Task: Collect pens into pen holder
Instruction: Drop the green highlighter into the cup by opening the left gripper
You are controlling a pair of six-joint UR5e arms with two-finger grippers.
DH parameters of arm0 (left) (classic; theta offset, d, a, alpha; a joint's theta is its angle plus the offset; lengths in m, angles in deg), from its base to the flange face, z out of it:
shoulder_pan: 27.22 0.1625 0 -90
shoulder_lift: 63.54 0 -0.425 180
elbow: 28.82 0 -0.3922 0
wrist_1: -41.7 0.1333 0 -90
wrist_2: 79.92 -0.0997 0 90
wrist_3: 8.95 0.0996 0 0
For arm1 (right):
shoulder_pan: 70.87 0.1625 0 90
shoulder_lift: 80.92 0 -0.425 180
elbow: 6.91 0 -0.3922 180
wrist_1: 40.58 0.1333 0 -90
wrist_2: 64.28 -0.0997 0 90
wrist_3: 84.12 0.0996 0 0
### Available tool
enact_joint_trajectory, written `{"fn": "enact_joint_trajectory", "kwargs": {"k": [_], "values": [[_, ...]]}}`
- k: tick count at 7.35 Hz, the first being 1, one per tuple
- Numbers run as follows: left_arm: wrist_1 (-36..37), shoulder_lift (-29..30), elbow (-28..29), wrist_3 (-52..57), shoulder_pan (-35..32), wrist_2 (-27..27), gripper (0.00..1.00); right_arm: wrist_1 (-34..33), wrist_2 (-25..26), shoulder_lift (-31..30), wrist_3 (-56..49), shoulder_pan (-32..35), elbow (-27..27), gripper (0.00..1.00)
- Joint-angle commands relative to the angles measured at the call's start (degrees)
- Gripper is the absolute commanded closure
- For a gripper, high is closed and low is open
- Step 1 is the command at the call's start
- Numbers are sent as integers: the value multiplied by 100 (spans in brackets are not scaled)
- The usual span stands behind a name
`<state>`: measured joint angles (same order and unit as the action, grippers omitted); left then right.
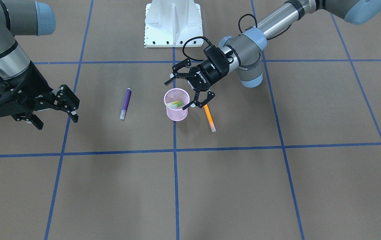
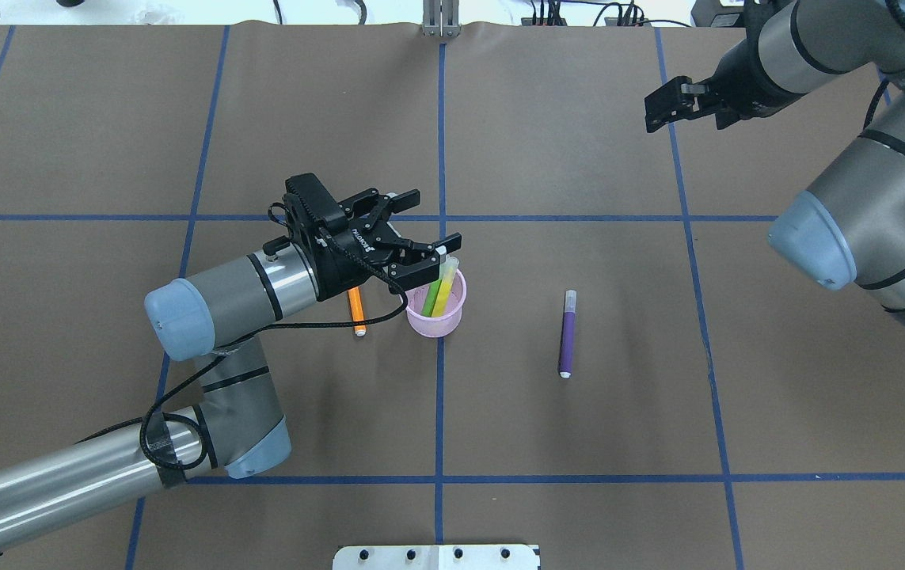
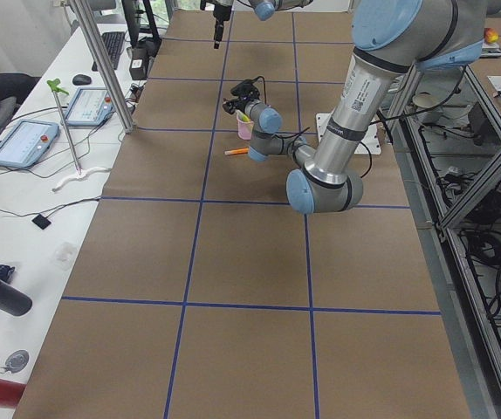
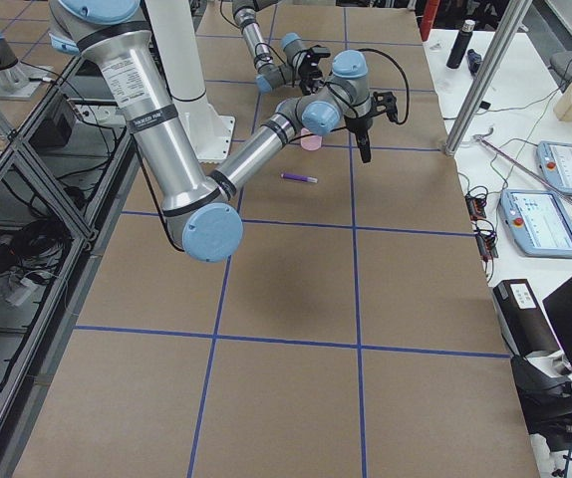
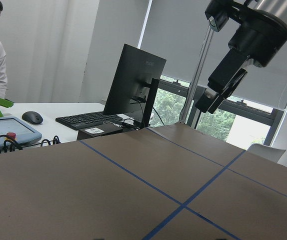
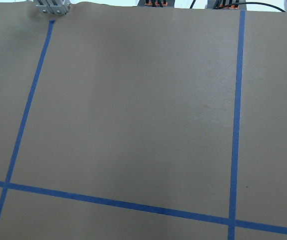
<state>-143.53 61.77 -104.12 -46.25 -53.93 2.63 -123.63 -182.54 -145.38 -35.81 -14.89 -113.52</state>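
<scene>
Left tool (image 2: 430, 218) has its jaws spread wide and holds nothing, sitting over the far-left rim of the pen holder (image 2: 436, 321). The holder stands upright on the table (image 2: 579, 443) at the centre line. The green pen (image 2: 430, 301) and yellow-green pen (image 2: 445, 283) are inside it, leaning, caps up. The orange pen (image 2: 356, 307) lies flat just left of the holder, partly under the arm. The purple pen (image 2: 567, 332) lies flat, well apart on the right. Right tool (image 1: 57, 121) is raised at the far right side, empty; its jaws look parted, but the angle is poor.
</scene>
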Motion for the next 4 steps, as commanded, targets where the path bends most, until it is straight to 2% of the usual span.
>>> {"fn": "enact_joint_trajectory", "kwargs": {"k": [1,2,3,4], "values": [[737,-85,-185,-644,-150,25,1,-53,-5,12,596,-148,0,0],[1569,-216,-578,-664,-246,121,0,-71,91,-5,905,-288,0,1],[2360,-296,-852,-734,-508,653,0,-80,284,-49,1108,-481,0,1],[3099,-427,-1046,-752,-894,1415,0,-106,355,-75,1127,-596,17,1]]}}
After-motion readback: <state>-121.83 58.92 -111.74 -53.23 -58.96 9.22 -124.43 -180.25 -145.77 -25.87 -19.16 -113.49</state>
